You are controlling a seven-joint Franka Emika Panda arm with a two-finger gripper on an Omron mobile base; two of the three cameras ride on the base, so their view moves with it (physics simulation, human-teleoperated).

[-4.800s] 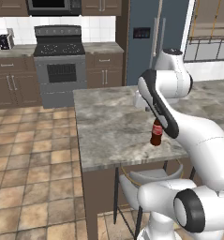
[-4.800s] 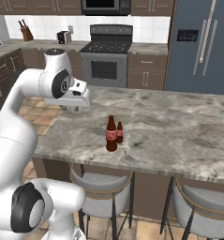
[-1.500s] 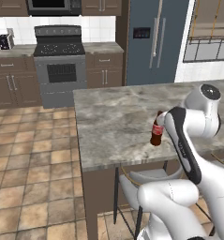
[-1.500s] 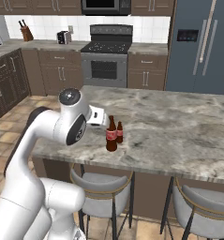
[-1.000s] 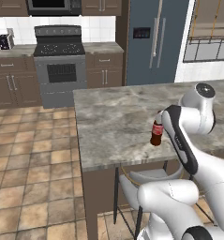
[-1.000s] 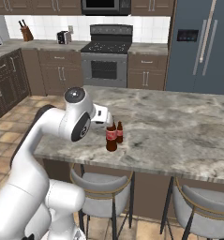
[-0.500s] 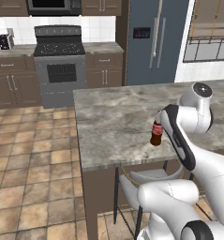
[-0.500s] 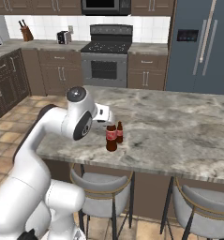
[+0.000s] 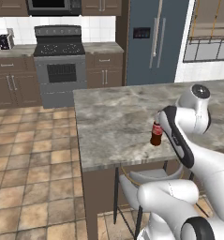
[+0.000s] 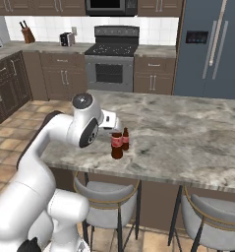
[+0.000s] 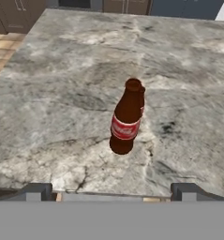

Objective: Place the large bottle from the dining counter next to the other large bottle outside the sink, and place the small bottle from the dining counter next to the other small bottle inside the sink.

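The large bottle (image 10: 117, 146) stands upright near the front edge of the dining counter (image 10: 188, 133), dark brown with a red label. The small bottle (image 10: 125, 139) stands right behind it, almost touching. In the hand view the large bottle (image 11: 125, 123) sits centred ahead, with the small bottle (image 11: 142, 99) peeking out behind its neck. My gripper (image 11: 112, 192) is open, its fingertips (image 11: 38, 191) spread wide, a short way from the large bottle and angled down toward it. From the right base view the gripper (image 10: 115, 129) hovers just left of the bottles. The sink is out of view.
Two grey stools (image 10: 106, 199) are tucked under the counter's near edge. A stove (image 10: 111, 61) and a tall dark fridge (image 10: 212, 49) stand along the far wall. Tiled floor (image 9: 29, 154) lies left of the counter.
The hand has come down from high over the counter to beside the bottles. Over the last second it has crept slightly closer; the bottles have not moved.
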